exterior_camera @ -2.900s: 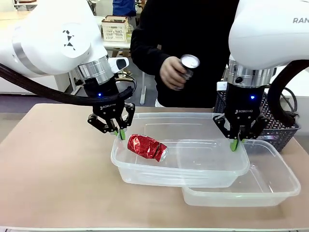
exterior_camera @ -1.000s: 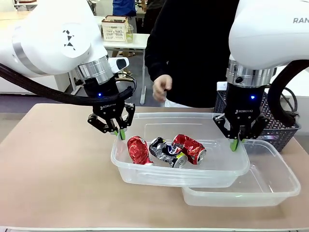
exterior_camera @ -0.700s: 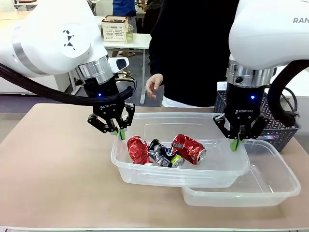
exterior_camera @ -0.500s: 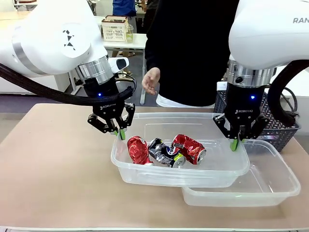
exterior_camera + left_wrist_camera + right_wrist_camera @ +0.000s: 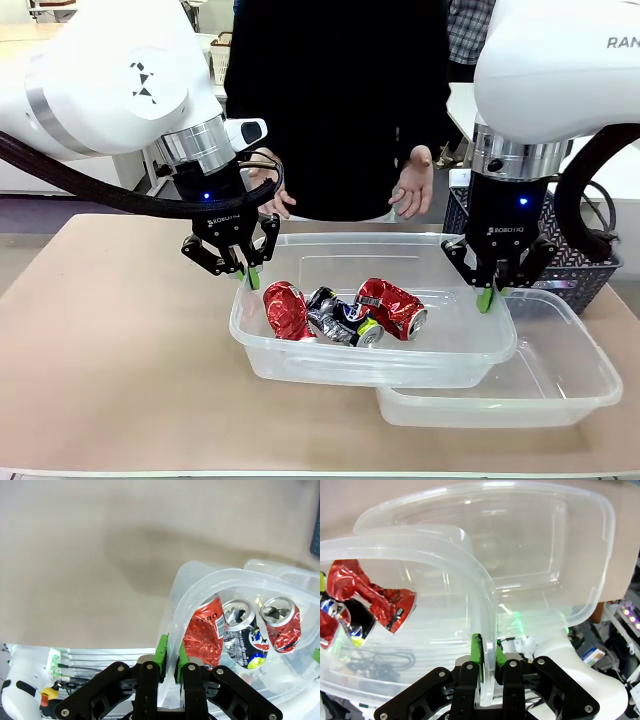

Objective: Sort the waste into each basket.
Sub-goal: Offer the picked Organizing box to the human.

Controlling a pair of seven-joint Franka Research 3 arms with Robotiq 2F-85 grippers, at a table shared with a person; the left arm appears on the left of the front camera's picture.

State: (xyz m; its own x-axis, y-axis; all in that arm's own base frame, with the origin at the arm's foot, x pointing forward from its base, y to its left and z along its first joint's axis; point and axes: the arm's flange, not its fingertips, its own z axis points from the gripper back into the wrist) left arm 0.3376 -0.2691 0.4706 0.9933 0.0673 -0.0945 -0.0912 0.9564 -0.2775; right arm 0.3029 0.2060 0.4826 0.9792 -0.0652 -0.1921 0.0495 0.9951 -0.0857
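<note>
left side: my left gripper [image 5: 243, 270] is pinched narrow on the left rim of the upper tub [image 5: 330, 366], one green pad on each side of the clear wall. inside the tub, left to right: crushed red can [image 5: 285, 310], blue-and-silver can [image 5: 341, 318] touching it, second red can [image 5: 393, 307] against that one. right side: my right gripper [image 5: 487, 293] is clamped narrow on the tub's right rim the same way. the tub's near right corner overlaps the second tub [image 5: 600, 392], which sits nearer and to the right on the table [image 5: 120, 360]. lattice basket [image 5: 592, 268] far right. person's hand [image 5: 414, 188] open at the far edge.
</note>
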